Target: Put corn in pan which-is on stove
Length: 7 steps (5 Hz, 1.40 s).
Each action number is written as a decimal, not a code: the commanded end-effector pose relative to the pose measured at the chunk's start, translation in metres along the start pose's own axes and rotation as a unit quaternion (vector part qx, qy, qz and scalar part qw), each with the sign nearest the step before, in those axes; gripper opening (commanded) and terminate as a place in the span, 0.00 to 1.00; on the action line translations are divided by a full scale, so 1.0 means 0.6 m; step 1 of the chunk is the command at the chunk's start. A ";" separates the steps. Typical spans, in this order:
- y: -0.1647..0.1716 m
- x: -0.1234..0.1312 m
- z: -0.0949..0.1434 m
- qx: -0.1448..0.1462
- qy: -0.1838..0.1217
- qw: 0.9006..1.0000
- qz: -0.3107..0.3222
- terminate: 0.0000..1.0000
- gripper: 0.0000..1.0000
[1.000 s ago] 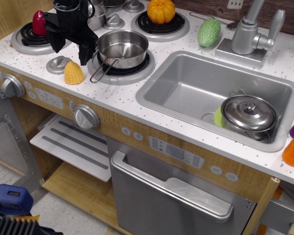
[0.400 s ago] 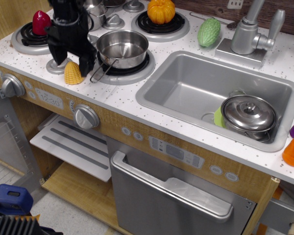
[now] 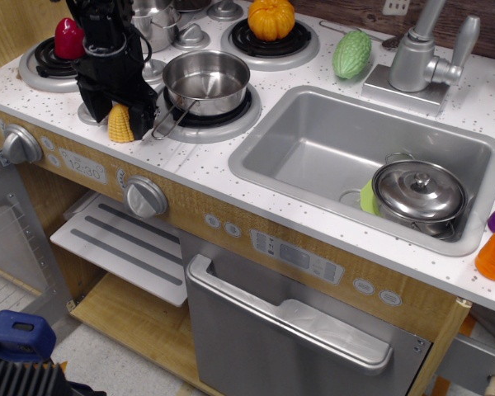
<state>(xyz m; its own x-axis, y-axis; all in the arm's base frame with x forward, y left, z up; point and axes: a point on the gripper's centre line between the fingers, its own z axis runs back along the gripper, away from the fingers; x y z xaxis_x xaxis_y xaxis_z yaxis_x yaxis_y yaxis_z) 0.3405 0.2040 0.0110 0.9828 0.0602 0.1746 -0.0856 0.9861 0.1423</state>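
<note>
The yellow corn (image 3: 120,124) stands on the white speckled stove (image 3: 202,161), just left of the front burner. My black gripper (image 3: 116,115) has come down over it, with one finger (image 3: 89,106) on its left and the other (image 3: 145,109) on its right. The jaws are open and I see no squeeze on the corn. The shiny lidless pan (image 3: 206,81) sits on the front burner to the right of the gripper, empty, its wire handle pointing front-left toward the corn.
A red toy (image 3: 68,37) sits on the back-left burner and an orange pumpkin (image 3: 271,18) on the back-right one. A green gourd (image 3: 351,54) lies by the faucet (image 3: 421,58). The sink (image 3: 313,153) holds a lidded pot (image 3: 419,194). A taller steel pot (image 3: 154,25) stands behind the arm.
The gripper has moved left and down from beside the pan, and its open fingers now straddle the corn. The corn and pan have not moved.
</note>
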 end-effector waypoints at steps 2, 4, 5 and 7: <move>0.015 0.025 0.054 0.048 -0.041 0.998 0.000 0.00 0.00; 0.031 0.038 0.135 0.133 -0.046 0.990 -0.021 0.00 0.00; 0.022 0.060 0.178 0.166 -0.055 0.984 -0.027 0.00 0.00; -0.030 0.119 0.184 0.150 -0.129 0.980 -0.027 0.00 0.00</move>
<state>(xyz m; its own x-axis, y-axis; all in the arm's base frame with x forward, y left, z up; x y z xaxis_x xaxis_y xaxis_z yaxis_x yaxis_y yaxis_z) 0.3946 0.1614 0.0902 0.9376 -0.0740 0.3398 -0.0762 0.9096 0.4084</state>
